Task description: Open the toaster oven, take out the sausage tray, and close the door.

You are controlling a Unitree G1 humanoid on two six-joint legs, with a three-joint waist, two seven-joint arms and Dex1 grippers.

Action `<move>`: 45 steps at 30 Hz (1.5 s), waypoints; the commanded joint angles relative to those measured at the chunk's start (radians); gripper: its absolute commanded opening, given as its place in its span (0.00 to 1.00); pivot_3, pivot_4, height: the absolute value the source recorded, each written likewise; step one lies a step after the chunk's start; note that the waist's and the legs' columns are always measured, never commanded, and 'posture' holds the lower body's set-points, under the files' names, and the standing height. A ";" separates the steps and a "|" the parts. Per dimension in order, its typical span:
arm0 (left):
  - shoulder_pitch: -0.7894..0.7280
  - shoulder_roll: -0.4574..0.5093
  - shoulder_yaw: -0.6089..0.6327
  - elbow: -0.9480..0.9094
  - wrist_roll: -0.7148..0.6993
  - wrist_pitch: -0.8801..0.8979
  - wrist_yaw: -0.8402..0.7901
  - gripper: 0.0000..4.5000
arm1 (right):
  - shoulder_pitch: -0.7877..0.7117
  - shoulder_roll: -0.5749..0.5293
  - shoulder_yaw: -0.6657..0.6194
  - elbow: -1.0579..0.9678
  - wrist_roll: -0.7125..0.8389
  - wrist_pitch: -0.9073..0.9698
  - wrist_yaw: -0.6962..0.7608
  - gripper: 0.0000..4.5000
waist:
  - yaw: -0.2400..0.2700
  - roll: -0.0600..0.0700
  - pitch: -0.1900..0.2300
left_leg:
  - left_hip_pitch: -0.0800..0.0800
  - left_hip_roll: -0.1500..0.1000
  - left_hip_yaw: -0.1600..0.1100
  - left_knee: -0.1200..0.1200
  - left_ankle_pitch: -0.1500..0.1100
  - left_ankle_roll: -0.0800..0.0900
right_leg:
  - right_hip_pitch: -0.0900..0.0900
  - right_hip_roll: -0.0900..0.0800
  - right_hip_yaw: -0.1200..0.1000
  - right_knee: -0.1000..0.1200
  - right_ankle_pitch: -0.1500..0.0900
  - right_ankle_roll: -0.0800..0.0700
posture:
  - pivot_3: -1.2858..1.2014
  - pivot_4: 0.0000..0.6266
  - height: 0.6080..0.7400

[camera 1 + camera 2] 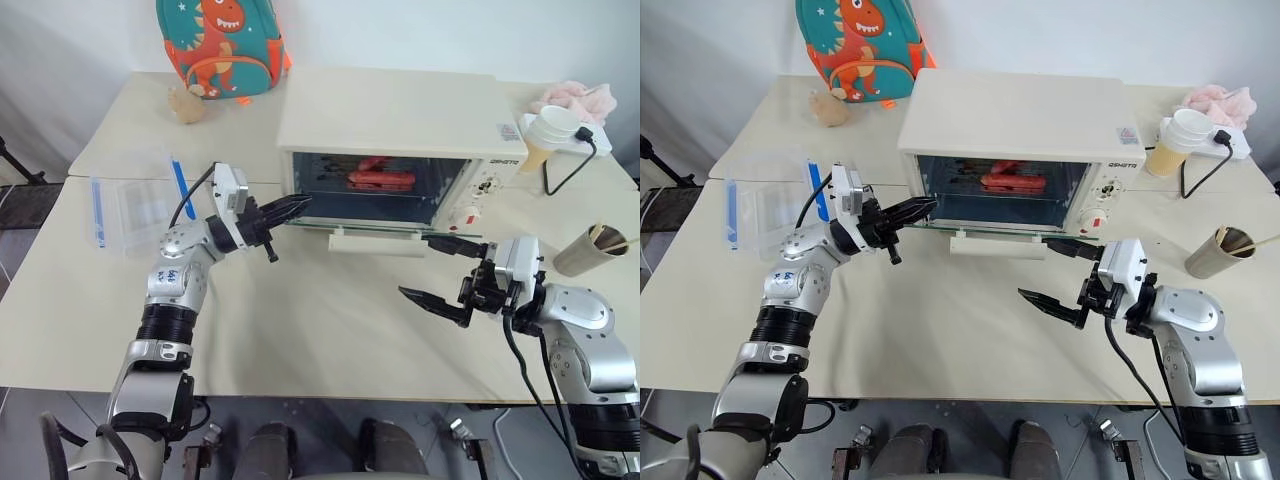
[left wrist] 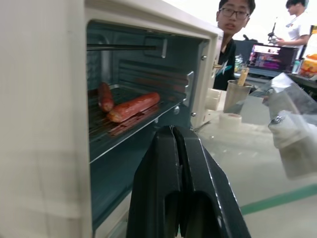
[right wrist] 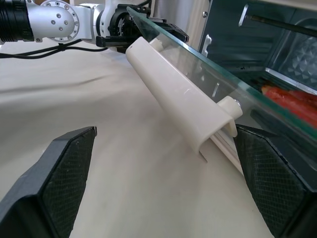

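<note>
Right, I see the toaster oven [image 1: 400, 140] with its door [image 1: 375, 228] dropped part-way open, and the sausage tray [image 2: 130, 118] sits on the rack inside. My left gripper [image 1: 298, 206] is pinched shut, empty, at the oven's left front corner. My right gripper [image 1: 440, 270] gapes wide, empty, just before the door's handle [image 3: 178, 94].

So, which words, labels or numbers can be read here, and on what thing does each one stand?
Dark brand word on the toaster oven front, above the knobs: too small to read.
Small label on the oven's top: too small to read.
Blue marks on the left arm's silver part: unreadable.
</note>
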 commanded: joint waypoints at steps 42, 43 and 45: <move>0.477 0.131 0.096 -0.423 -0.009 0.003 0.039 0.01 | -0.447 0.096 0.451 0.212 -1.074 -0.096 -0.766 1.00 | -0.036 0.000 0.000 | 0.000 0.002 0.008 0.003 0.002 0.000 | -0.006 0.000 0.007 0.006 0.000 -0.002 | 0.52 0.24 1.00; 0.493 0.121 0.121 -0.445 -0.030 0.005 0.061 0.01 | -0.472 0.104 0.462 0.243 -1.109 -0.100 -0.803 1.00 | -0.039 0.000 0.000 | 0.000 0.002 0.007 0.003 0.002 0.000 | -0.006 0.000 0.007 0.006 0.000 -0.002 | 0.52 0.24 1.00; 0.524 0.108 0.168 -0.488 -0.077 0.023 0.092 0.01 | -0.508 0.117 0.481 0.299 -1.152 -0.101 -0.841 1.00 | -0.043 0.000 0.000 | 0.000 0.003 0.007 0.002 0.002 -0.001 | -0.007 0.000 0.007 0.007 0.000 -0.002 | 0.52 0.24 1.00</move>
